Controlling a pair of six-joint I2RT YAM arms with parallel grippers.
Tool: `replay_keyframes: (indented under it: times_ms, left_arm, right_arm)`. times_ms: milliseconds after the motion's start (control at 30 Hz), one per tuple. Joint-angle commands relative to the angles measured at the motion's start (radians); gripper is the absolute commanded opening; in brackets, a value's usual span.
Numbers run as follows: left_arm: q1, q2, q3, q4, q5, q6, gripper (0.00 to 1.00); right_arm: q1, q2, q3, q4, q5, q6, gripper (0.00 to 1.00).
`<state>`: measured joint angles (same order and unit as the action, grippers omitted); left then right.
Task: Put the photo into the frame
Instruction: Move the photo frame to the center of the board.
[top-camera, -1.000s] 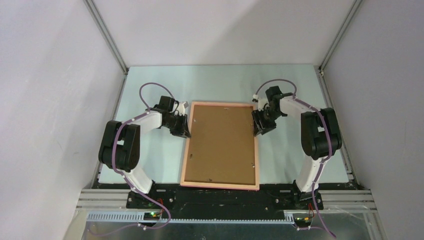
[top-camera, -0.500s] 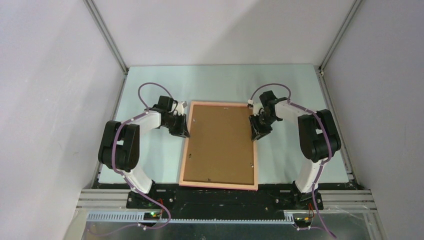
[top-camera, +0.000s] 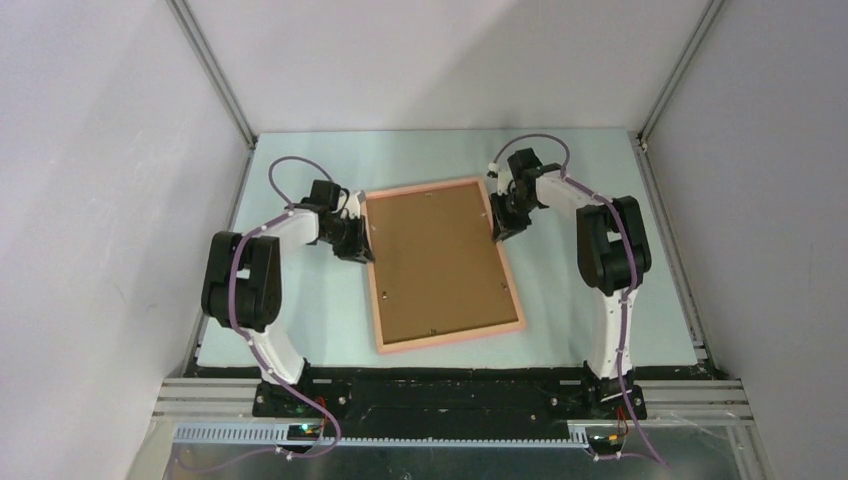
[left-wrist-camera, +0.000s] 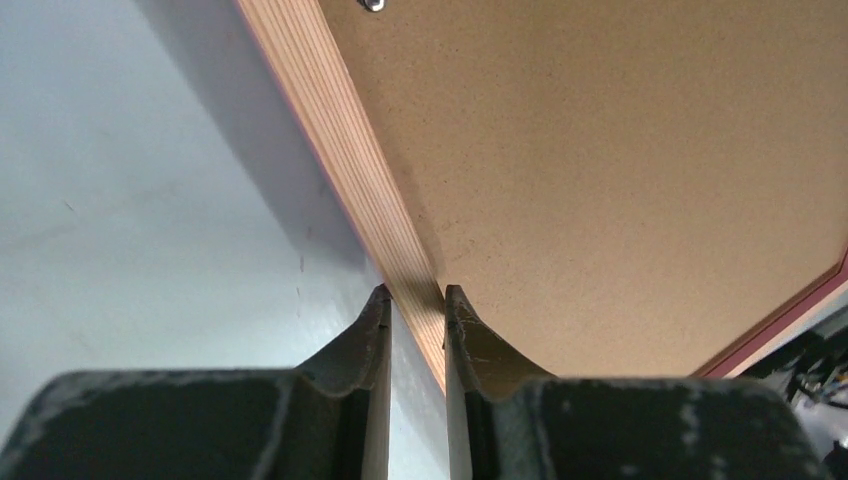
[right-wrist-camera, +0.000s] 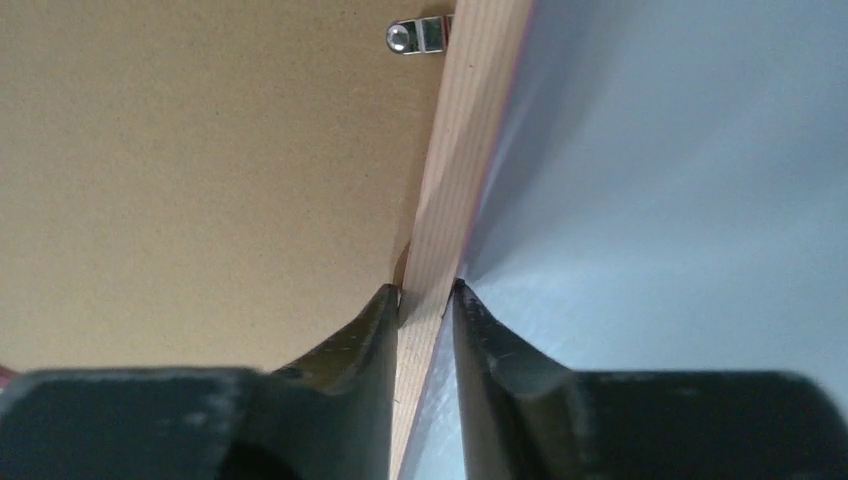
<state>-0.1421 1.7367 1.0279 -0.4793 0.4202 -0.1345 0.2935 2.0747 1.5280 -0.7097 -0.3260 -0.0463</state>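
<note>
The salmon-pink frame (top-camera: 452, 338) lies back side up and askew in the middle of the table, its brown backing board (top-camera: 438, 262) facing me. The photo is hidden. My left gripper (top-camera: 362, 243) is shut on the frame's left rail near the far end. In the left wrist view the wooden rail (left-wrist-camera: 340, 130) runs between the tips of the left gripper (left-wrist-camera: 413, 292). My right gripper (top-camera: 497, 225) is shut on the right rail. In the right wrist view the rail (right-wrist-camera: 470, 130) sits pinched in the right gripper (right-wrist-camera: 425, 290), below a metal clip (right-wrist-camera: 415, 37).
The pale green table (top-camera: 600, 290) is walled by white panels on three sides, with metal posts at the far corners. A black base rail (top-camera: 440, 385) carries both arms at the near edge. Small metal clips hold the backing board (right-wrist-camera: 200, 170) along its edges.
The right gripper has closed on the right rail. Both grippers have moved farther back, and the frame has swung askew, its near end drawn away from the table's near edge.
</note>
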Motion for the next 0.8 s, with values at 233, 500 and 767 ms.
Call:
replay_keyframes:
  times_ms: [233, 500, 767]
  left_arm:
    - [0.011, 0.042, 0.086, 0.111, -0.034, -0.122, 0.00]
    - [0.010, 0.042, 0.044, 0.151, -0.029, -0.200, 0.00]
    - [0.010, 0.028, 0.028, 0.173, -0.024, -0.194, 0.00]
  right_arm:
    - [-0.050, -0.076, 0.044, 0.005, -0.032, -0.065, 0.57]
    - [-0.030, -0.283, -0.245, -0.017, -0.061, -0.127, 0.62]
    - [0.063, -0.379, -0.404, 0.020, 0.003, -0.152, 0.62]
